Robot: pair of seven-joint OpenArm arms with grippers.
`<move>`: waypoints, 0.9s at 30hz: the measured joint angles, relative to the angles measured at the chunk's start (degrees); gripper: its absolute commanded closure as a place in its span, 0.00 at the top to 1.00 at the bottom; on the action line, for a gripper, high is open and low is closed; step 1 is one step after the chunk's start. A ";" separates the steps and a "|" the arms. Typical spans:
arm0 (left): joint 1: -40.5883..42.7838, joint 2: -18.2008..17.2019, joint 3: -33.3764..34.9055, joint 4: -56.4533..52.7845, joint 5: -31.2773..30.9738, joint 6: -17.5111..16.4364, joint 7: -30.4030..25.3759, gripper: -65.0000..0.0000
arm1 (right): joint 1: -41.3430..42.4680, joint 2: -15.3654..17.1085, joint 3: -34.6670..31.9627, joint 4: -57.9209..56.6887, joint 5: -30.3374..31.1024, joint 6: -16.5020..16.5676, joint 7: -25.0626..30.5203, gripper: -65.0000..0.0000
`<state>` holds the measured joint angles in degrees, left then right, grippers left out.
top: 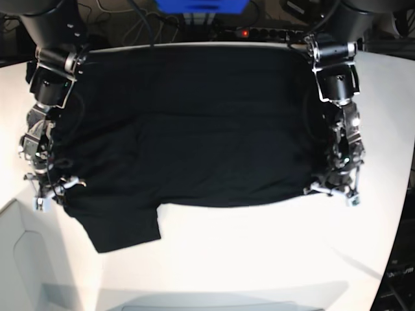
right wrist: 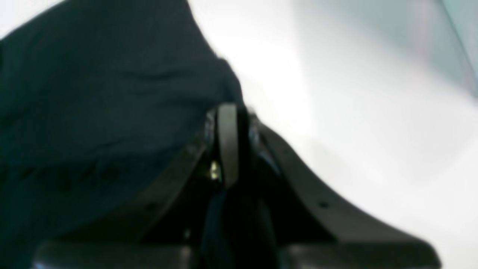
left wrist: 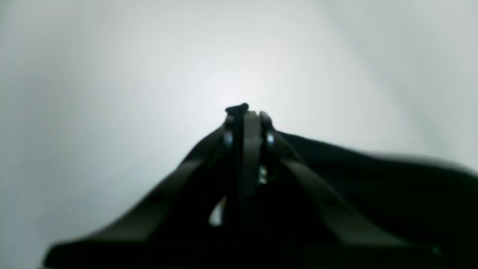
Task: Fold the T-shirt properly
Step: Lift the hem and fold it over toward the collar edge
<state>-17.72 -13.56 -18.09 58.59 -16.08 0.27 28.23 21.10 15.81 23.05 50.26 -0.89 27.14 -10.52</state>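
Note:
The black T-shirt (top: pixel 194 123) lies spread across the white table (top: pixel 259 259), with one sleeve (top: pixel 123 230) sticking out at the lower left. On the base view's right side, my left gripper (top: pixel 331 189) is down at the shirt's near edge. In the left wrist view the left gripper (left wrist: pixel 244 112) is shut, with a small tuft of black cloth (left wrist: pixel 237 108) pinched at its tip. My right gripper (top: pixel 57 189) is at the shirt's opposite near corner. Seen by the right wrist camera, the right gripper (right wrist: pixel 227 108) is shut on the edge of the dark cloth (right wrist: pixel 93 112).
A blue box (top: pixel 201 5), cables and a power strip with a red light (top: pixel 243 32) sit behind the table's far edge. White table surface shows in front of the shirt and on both sides of it.

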 measured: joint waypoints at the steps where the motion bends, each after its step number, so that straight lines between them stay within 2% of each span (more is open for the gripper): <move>1: 0.72 0.33 -1.09 1.73 0.04 -0.02 0.33 0.00 | -0.96 -0.04 0.04 1.86 0.02 0.02 -0.57 0.00; 7: 4.76 1.97 -3.52 12.63 -0.33 -0.26 5.14 0.00 | -6.91 -2.32 0.04 15.93 1.60 0.00 -3.04 0.00; 12: 8.15 3.48 -7.78 23.21 -0.17 -0.37 9.14 0.00 | -12.41 -2.01 0.02 25.00 7.58 -0.02 -7.52 0.00; 19: 14.23 6.29 -12.44 35.69 -0.66 -0.52 14.19 0.00 | -18.34 -2.16 3.69 33.03 8.63 -0.02 -8.41 0.00; 23: 18.71 7.08 -15.41 41.35 -5.86 -0.66 15.78 0.00 | -21.86 -2.25 4.44 37.31 8.66 0.00 -8.20 0.00; 27: 23.08 7.04 -17.97 42.05 -9.55 -0.48 16.20 0.00 | -25.53 -2.19 4.55 39.82 8.68 0.02 -8.02 0.00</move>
<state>5.37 -6.52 -36.05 100.64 -25.63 -0.21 44.42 -4.43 13.63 27.59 90.08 7.79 27.16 -18.55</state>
